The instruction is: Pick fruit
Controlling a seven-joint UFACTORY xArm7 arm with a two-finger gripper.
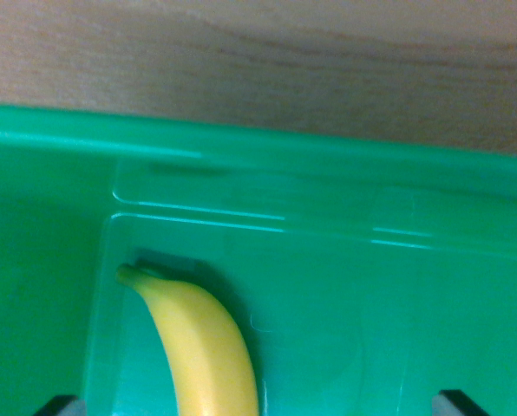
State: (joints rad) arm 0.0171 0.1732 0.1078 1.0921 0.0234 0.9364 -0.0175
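A glossy green plastic bin fills most of the frame, from its far rim running across the upper third down to the bottom edge. Its rim slopes slightly downward toward the right of the frame, and below it the inner wall steps down through a moulded ledge with rounded corners to a flat floor. Bright streaks of reflected light lie along the ledge lines.

Above the rim, across the top of the frame, runs a light brown wood-grain bench, blurred and darker toward the right.

A curved yellow banana lies on the bin floor in the lower left-centre of the frame. Its greenish stem tip points toward the upper left, and the body runs down and out of the bottom edge. A dark shadow sits beside it along its upper right side.

Two small dark tips of the jaws show at the bottom corners, set wide apart with nothing gripped; the banana lies between them, nearer the left tip
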